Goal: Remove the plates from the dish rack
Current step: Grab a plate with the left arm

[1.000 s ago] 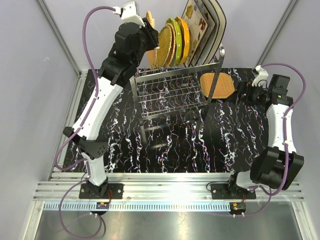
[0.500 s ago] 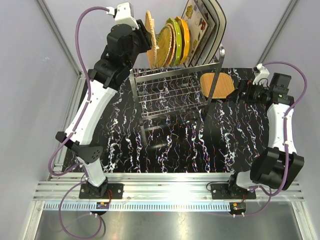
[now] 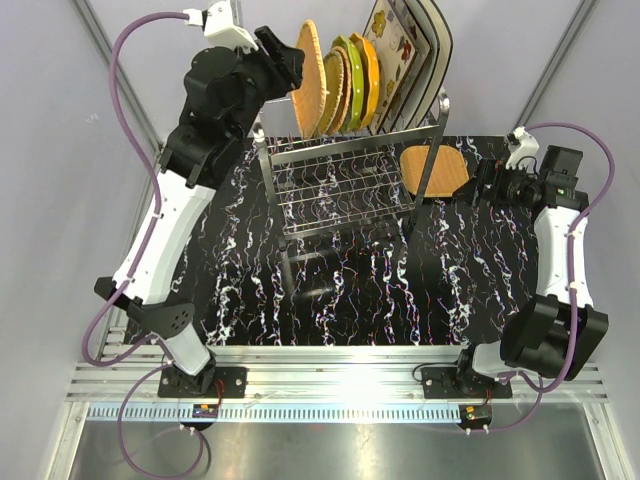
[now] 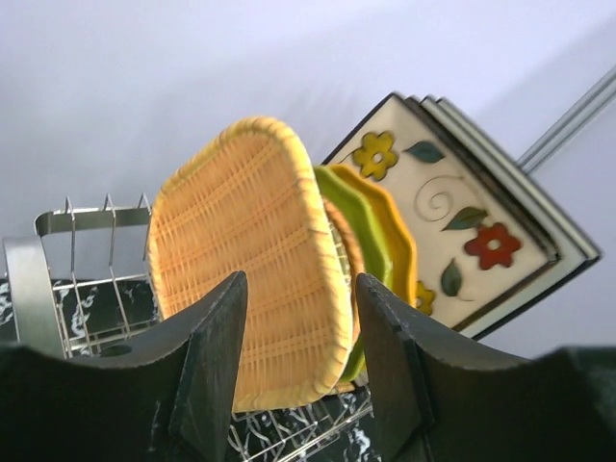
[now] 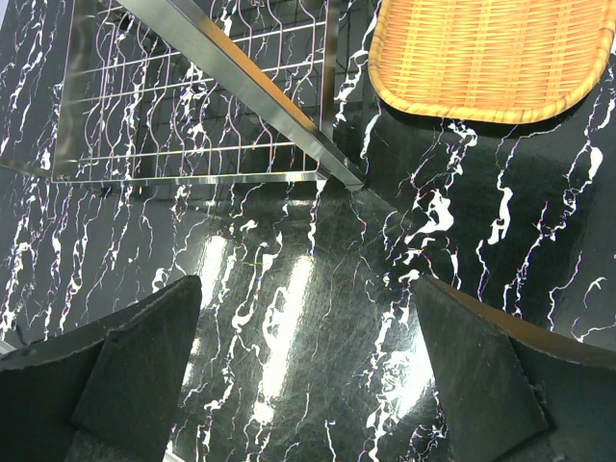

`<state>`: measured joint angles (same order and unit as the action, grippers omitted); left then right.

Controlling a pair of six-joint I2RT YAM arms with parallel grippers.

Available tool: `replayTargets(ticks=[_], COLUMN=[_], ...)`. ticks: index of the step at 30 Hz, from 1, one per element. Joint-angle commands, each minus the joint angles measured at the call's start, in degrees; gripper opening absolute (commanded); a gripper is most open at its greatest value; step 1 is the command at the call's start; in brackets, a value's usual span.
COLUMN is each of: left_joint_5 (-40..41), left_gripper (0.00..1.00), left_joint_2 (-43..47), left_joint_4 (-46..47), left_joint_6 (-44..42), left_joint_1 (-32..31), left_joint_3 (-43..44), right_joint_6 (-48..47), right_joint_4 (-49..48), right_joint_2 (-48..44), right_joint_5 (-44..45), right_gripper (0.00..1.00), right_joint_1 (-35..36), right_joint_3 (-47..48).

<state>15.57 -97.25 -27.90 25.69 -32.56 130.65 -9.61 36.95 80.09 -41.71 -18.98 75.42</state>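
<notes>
Drawn back slightly leftward, the left arm [image 3: 165, 215] is still close by the dish rack [image 3: 340, 185] at the far edge of the tabletop [image 3: 350, 300], where square cream plates [image 3: 400, 50], scalloped plates [image 3: 365, 75] and a tan woven plate [image 3: 308, 78] stand upright, a second woven plate [image 3: 435, 172] lying flat near the right edge, while left hand [image 4: 300, 289] and right hand [image 5: 306, 289] both gape empty.

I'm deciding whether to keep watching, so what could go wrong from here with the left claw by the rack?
The open left claw hovers right at the tilted tan woven plate; a push could topple it into the green plate behind. The plates stand packed close, high in the dish rack, so pulling one may drag a neighbour out. A falling plate could hit the second woven plate lying on the table.
</notes>
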Motion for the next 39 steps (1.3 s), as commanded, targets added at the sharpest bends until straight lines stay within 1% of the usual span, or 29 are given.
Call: replayTargets(ticks=[1, 4, 5, 7, 9, 16, 18, 21, 23, 25, 26, 28, 29, 30, 31, 33, 39], left_joint_5=[-4.2, -4.6, -3.9, -2.6, 0.0, 5.6, 7.6, 9.6, 10.4, 11.1, 11.7, 12.1, 12.7, 12.9, 13.2, 14.2, 14.7], left_gripper=[0.54, 0.57, 0.6, 0.63, 0.69, 0.69, 0.66, 0.54, 0.49, 0.41, 0.35, 0.28, 0.21, 0.18, 0.13, 0.0, 0.0], left_joint_2=[0.2, -3.5, -4.5, -6.9, -8.4, -11.6, -12.3, -13.0, -13.1, -13.0, -12.4, -12.0, -11.3, -10.9, -10.6, -9.4, -6.1], left_joint_4=[3.2, 0.8, 0.3, -0.6, -0.6, -1.7, -2.3, -3.0, -3.1, -3.1, -2.8, -2.2, -1.6, -1.3, -0.8, 0.6, 6.2], left_joint_6=[2.3, 3.2, 3.0, 2.3, 1.7, -2.6, -3.6, -5.7, -7.1, -8.4, -8.9, -10.5, -11.0, -11.5, -12.3, -12.9, -13.6], left_joint_1=[0.0, -1.3, -1.6, -2.9, -3.6, -4.6, -4.7, -4.9, -5.0, -5.1, -5.1, -5.2, -5.4, -5.4, -5.7, -6.1, -6.5], left_joint_3=[1.2, 5.7, 8.4, 10.1, 11.1, 11.8, 11.7, 11.6, 11.6, 11.6, 11.6, 11.6, 11.6, 11.7, 11.6, 11.5, 10.0], right_joint_6=[0.3, 0.3, 0.3, 0.3, 0.3, 0.6, 0.7, 0.9, 0.8, 0.6, 0.6, 0.8, 0.9, 1.2, 1.2, 1.4, 1.8], right_joint_4=[-1.3, -1.2, -1.2, -1.1, -0.9, -0.7, -0.8, -0.7, -0.7, -0.5, -0.4, -0.3, -0.3, -0.5, -0.4, -0.6, -0.6], right_joint_2=[-1.8, -1.9, -2.0, -2.0, -2.0, -2.3, -2.2, -2.2, -2.2, -2.4, -2.4, -2.3, -2.4, -2.4, -2.4, -2.5, -2.4], right_joint_5=[-1.8, -1.9, -1.9, -1.9, -1.9, -2.0, -2.1, -2.2, -2.1, -2.1, -2.1, -2.1, -2.2, -2.2, -2.2, -2.4, -2.4], right_gripper=[1.0, 1.0, 1.0, 1.0, 1.0, 1.0, 1.0, 1.0, 1.0, 1.0, 1.0, 1.0, 1.0, 0.99, 1.0, 1.0, 1.0], right_joint_1=[0.0, 0.0, 0.0, 0.0, 0.0, 0.0, 0.0, 0.0, 0.0, 0.0, 0.0, 0.0, 0.0, -0.1, 0.0, -0.1, 0.0], right_joint_3=[1.7, 1.6, 1.6, 1.5, 1.4, 1.4, 1.4, 1.5, 1.5, 1.7, 1.6, 1.6, 1.6, 1.6, 1.6, 1.7, 1.9])
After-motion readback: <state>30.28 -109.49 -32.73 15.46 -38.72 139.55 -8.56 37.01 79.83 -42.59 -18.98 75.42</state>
